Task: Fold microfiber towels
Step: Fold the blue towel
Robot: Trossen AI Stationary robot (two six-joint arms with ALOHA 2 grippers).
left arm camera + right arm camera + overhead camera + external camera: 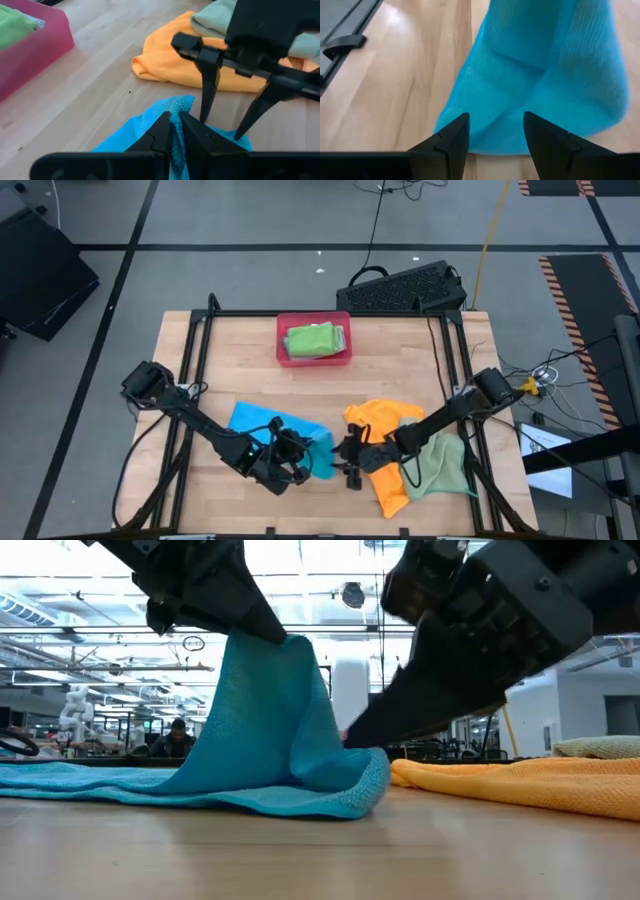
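Observation:
A bright blue towel (265,428) lies near the table's front, left of centre. Its right part is drawn up into a peak (268,650). My left gripper (173,122) is shut on that peak. My right gripper (222,125) stands open just to the right of the raised part, fingers pointing down at the towel's right edge (540,145). An orange towel (385,442) and a pale green towel (442,462) lie crumpled at the front right. A green towel (313,340) rests folded in the pink tray (283,352). My left gripper pinches a raised bunch of the blue towel (176,106) between its two fingers, slanting down from the table's left. The cloth hangs below the fingers like a tent, and its lower part (120,785) lies on the table. My right gripper: I cannot tell whether its open fingers (206,100) touch the towel.
The pink tray stands at the table's far middle. A black box (405,288) sits just beyond the far edge, right of centre. A black frame (195,350) runs along the table's edges. Bare wood (250,370) lies between the tray and the towels.

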